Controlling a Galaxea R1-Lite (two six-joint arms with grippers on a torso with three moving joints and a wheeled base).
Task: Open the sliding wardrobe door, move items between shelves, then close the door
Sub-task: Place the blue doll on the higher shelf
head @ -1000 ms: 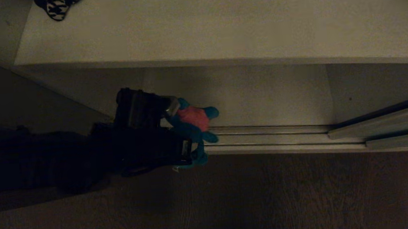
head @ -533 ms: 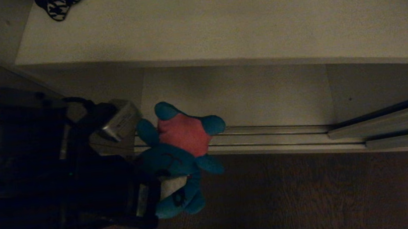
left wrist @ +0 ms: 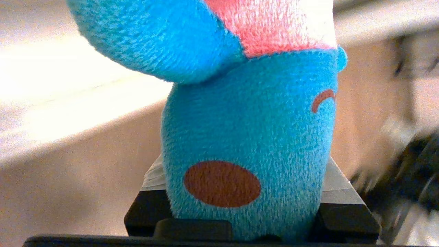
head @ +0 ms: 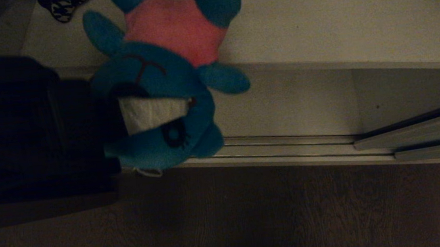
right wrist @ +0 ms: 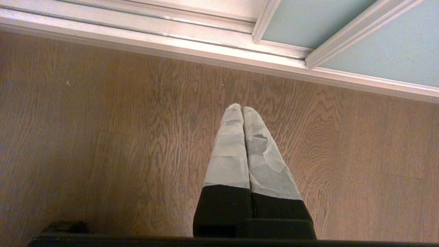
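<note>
Left pincer grips the teal plush toy with pink-red belly patch, carried toward twelve o'clock; next, release onto the off-white upper shelf board. Right pincer closed, empty.

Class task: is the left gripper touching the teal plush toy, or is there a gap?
Touching. In the left wrist view the teal plush toy sits squeezed inside the left gripper.

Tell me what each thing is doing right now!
Teal plush toy: gripped, up in the air.
Left claw: shut on the teal plush toy.
Right claw: shut, empty, above the wooden floor.
Sliding wardrobe door: slid open.
Upper shelf: bare in the middle.
</note>
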